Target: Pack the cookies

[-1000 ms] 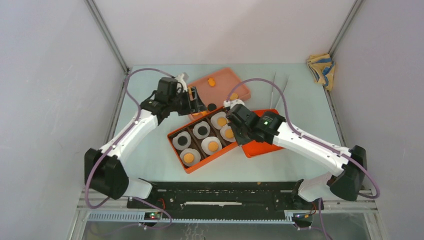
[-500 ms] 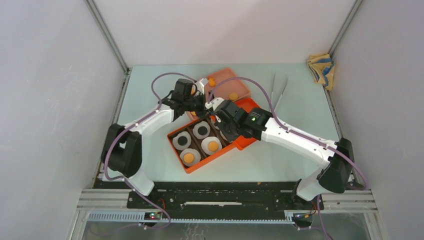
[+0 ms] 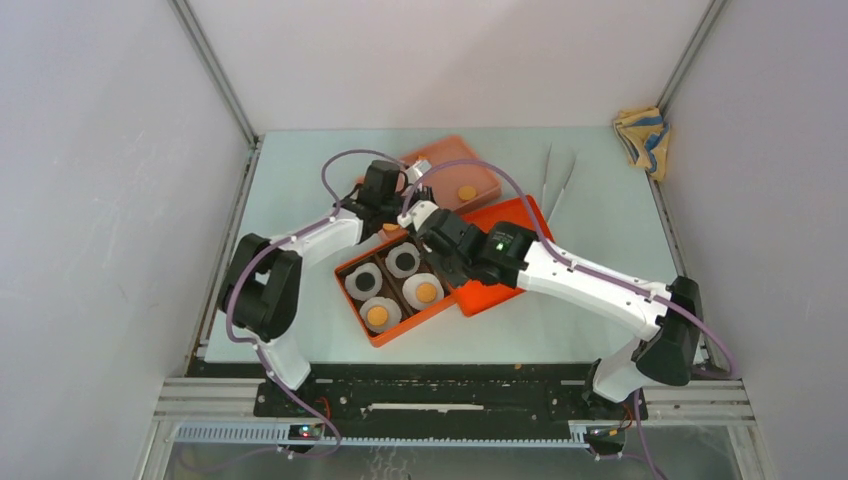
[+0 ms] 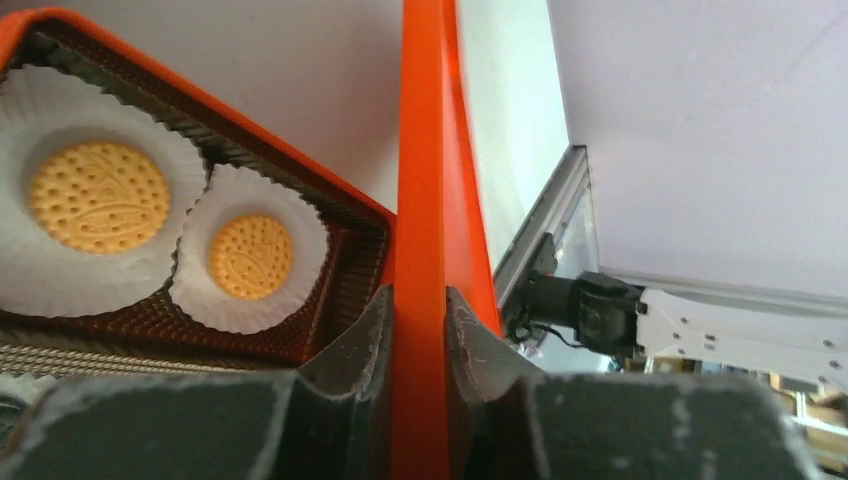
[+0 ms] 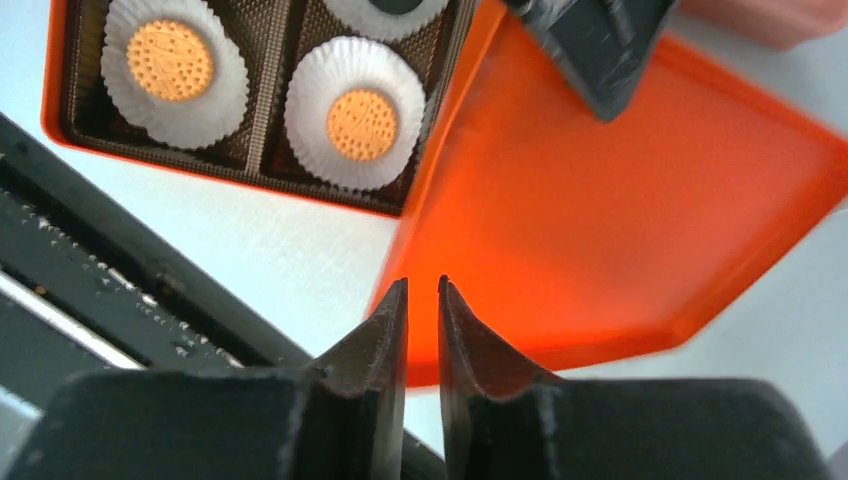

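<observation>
An orange box (image 3: 381, 340) holds cookies in white paper cups: orange cookies (image 3: 426, 291) in the near cups, black ones (image 3: 404, 260) behind. The orange lid (image 3: 515, 218) lies tilted against the box's right side. My left gripper (image 4: 418, 300) is shut on the lid's rim (image 4: 425, 150), at its far left corner (image 3: 398, 212). My right gripper (image 5: 422, 285) hovers over the lid (image 5: 600, 220) with a narrow gap between its jaws and nothing in it. Two orange cookies (image 5: 362, 97) and the box (image 5: 265, 120) show at upper left in the right wrist view.
A pink tray (image 3: 480, 165) behind the box carries a loose orange cookie (image 3: 467, 191). Metal tweezers (image 3: 556, 185) lie to the right of it. A crumpled yellow and blue cloth (image 3: 642, 135) sits in the far right corner. Walls close in both sides.
My left gripper moved right to the lid and closed on its rim. My right gripper opened slightly off the lid, and the lid shifted left against the box.
</observation>
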Tool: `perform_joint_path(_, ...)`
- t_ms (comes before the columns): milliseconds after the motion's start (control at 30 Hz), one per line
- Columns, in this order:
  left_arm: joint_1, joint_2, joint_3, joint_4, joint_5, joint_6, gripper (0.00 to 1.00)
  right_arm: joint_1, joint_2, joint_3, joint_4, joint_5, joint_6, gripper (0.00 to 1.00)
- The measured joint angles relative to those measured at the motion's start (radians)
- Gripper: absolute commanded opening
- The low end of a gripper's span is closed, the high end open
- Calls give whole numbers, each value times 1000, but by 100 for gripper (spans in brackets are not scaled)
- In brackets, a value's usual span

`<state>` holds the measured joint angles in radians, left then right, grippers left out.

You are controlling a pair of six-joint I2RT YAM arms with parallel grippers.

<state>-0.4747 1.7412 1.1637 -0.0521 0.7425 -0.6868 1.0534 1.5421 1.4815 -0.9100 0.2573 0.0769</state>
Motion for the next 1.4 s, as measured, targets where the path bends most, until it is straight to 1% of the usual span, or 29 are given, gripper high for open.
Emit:
perform_joint_path(33,-3,-2,0,11,-3,19,10,16,0,0,14,34,-6,40)
perform_joint_path(100,-8,2,0,-8,-27,32,8,46,-8,0,43,101,-20,45)
perform_joint_path(133,-8,2,0,-18,-30,35,8,58,-10,0,51,127,-23,50)
perform_joint_path(200,-8,2,0,-23,-30,40,8,88,-11,0,63,192,-34,52)
perform_joint_path(333,-9,2,0,-52,-42,49,8,160,2,0,62,309,-48,53)
perform_joint_path(433,-10,2,2,-85,-50,61,8,203,54,-2,61,372,-47,54)
perform_joint_path(567,-10,2,28,-139,-58,76,9,232,152,-19,55,421,-27,54)
perform_joint_path(733,-9,-3,64,-171,-70,105,11,235,253,-47,38,487,11,53)
perform_joint_path(767,-9,-6,64,-175,-76,111,11,231,273,-47,29,515,24,52)
perform_joint_path(800,-9,-8,64,-178,-84,114,12,229,288,-47,23,536,37,48)
perform_joint_path(833,-9,-11,64,-181,-90,120,12,225,307,-42,8,568,54,40)
perform_joint_path(900,-9,-20,64,-192,-104,124,14,220,353,-23,-40,651,108,21)
perform_joint_path(967,-6,-29,64,-209,-134,137,20,218,391,-1,-101,741,193,7)
perform_joint_path(1000,0,-33,64,-225,-149,135,29,212,403,10,-137,789,263,3)
perform_joint_path(1033,8,-35,64,-229,-151,124,34,207,410,25,-174,811,314,0)
perform_joint_path(1067,11,-38,66,-223,-151,118,47,203,418,42,-201,818,349,0)
perform_joint_path(1100,10,-43,75,-227,-147,119,56,204,428,60,-231,828,385,0)
perform_joint_path(1133,6,-51,84,-237,-139,124,63,206,437,74,-269,837,421,0)
perform_joint_path(1200,2,-64,117,-263,-136,129,74,204,447,90,-357,863,492,0)
perform_joint_path(1233,1,-68,147,-275,-137,127,81,200,452,101,-409,874,528,0)
perform_joint_path(1300,6,-68,208,-292,-142,131,83,193,455,121,-484,890,586,0)
perform_joint_path(1400,32,-68,336,-320,-157,128,82,184,453,154,-554,911,629,0)
